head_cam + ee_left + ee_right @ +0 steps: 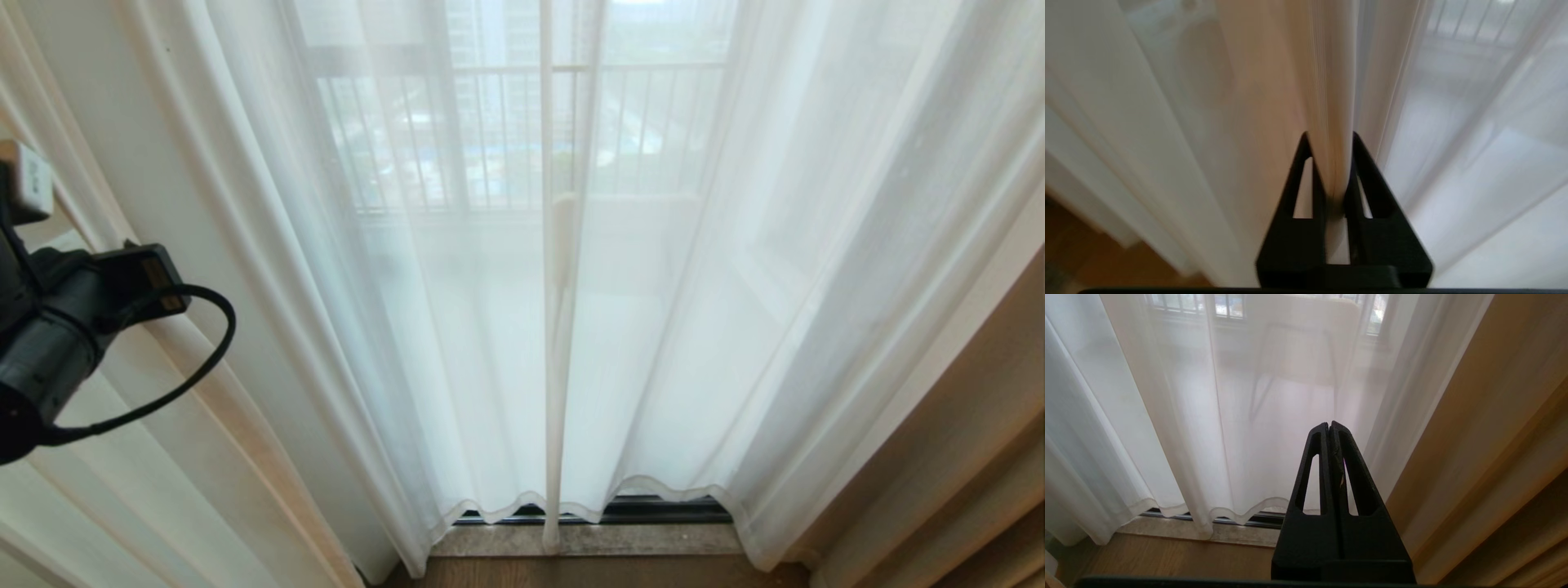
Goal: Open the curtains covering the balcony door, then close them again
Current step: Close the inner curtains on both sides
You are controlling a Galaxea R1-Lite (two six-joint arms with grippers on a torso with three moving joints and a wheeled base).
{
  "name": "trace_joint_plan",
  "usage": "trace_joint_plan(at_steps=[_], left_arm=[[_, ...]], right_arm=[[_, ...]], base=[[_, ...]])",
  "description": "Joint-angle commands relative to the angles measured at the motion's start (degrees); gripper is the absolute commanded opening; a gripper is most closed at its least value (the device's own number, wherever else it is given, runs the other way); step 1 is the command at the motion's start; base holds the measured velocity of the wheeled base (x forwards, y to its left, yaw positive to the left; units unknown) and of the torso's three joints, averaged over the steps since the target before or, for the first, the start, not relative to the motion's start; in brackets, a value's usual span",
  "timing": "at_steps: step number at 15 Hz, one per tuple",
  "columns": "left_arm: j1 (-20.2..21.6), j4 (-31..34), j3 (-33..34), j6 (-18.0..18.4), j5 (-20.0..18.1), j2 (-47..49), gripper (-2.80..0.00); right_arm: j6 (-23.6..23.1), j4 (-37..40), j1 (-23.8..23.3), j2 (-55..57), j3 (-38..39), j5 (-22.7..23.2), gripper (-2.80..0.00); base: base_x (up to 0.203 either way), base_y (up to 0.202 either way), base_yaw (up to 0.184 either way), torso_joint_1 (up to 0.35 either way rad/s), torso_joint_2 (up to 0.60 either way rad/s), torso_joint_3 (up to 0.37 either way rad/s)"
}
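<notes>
Curtains drawn shut, left gripper pinching fabric.
We see the curtains (506, 327) covering the balcony door (653, 508); left gripper (1331, 141) clamps a curtain fold near their left edge; right gripper (1329, 425) closed, empty.

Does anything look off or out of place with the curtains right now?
One thing stands out: the left pincer is shut on a fold of the sheer curtains. The curtains hang closed and meet at the middle. Nothing looks torn.
</notes>
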Motion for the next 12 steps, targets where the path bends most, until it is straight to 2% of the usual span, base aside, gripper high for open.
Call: trace_joint_plan(at_steps=[1,12], left_arm=[[0.4,-0.3,0.2,-0.6,0.3,0.1,0.0],[0.3,-1.2,3.6,-0.1,0.5,-4.4,0.0]], right_arm=[[-0.1,0.0,0.0,0.1,0.0,0.0,-2.8],[-0.1,0.0,0.0,0.1,0.0,0.0,-2.8]], base=[[0.0,0.0,0.0,0.0,0.0,0.0],[0.0,0.0,0.0,0.0,0.0,0.0]])
